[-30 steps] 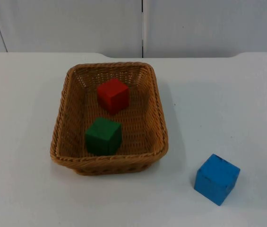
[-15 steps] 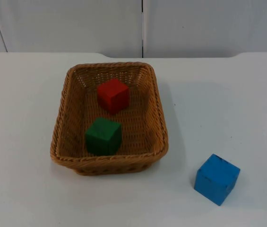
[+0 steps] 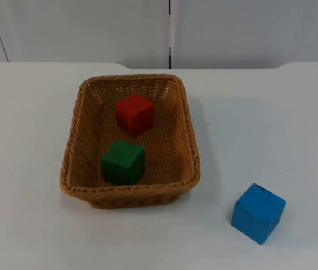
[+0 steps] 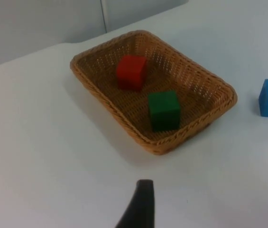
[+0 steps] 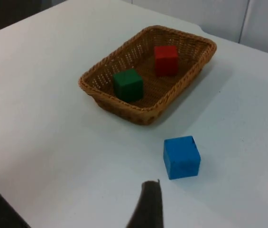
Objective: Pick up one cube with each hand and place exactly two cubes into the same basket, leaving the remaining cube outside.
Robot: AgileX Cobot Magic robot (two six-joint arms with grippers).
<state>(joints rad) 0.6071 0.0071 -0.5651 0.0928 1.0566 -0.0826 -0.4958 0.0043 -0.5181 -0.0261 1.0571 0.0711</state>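
Tan woven wicker basket (image 3: 188, 140) holding red cube (image 3: 134, 113) and dark green cube (image 3: 123, 162). Bright blue cube (image 3: 258, 212) on plain white tabletop (image 3: 271, 124). Grey partition wall (image 3: 91, 28) behind.

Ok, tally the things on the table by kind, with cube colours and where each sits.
Baskets: 1, wicker basket
Cubes: 3, red cube and green cube inside the basket, blue cube outside on the table
Total: 4
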